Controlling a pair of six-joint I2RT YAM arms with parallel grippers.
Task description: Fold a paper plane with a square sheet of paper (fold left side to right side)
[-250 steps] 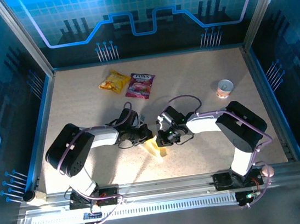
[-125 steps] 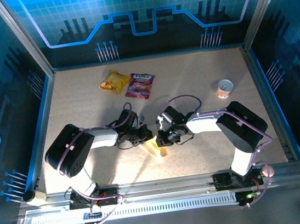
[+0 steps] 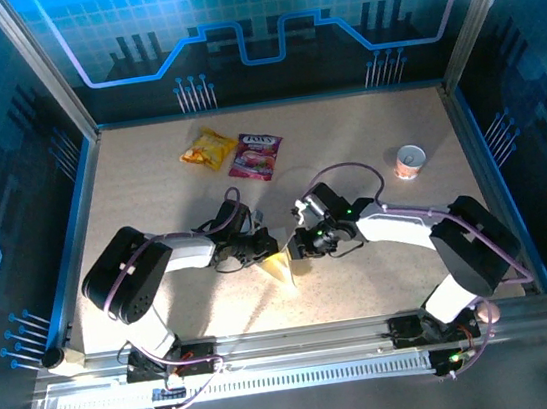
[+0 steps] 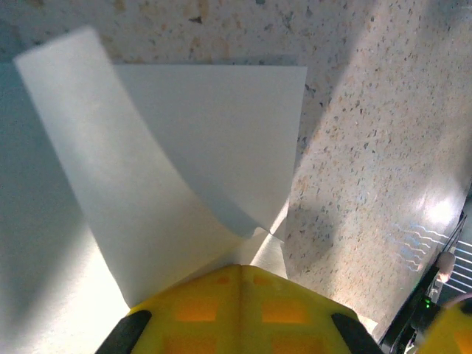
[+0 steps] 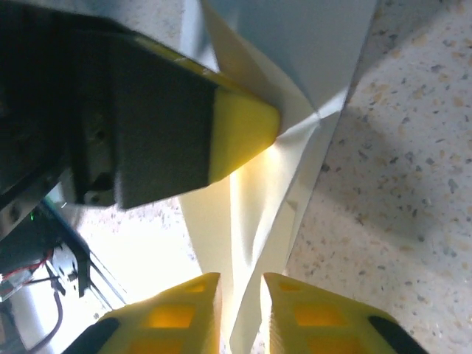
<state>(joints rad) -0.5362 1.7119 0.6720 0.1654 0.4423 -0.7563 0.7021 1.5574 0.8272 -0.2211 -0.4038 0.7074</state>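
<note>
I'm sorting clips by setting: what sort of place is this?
Probably a robot lab or demo cell, not a home: a speckled table boxed in by metal framing and blue circuit-patterned panels, with folded white paper, a yellow snack packet and a pink snack packet as props.

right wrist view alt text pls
A folded white sheet of paper lies creased on a speckled table; the left gripper, shut, rests its yellow tip on the fold, while the right gripper stands narrowly parted around a paper edge.
</note>
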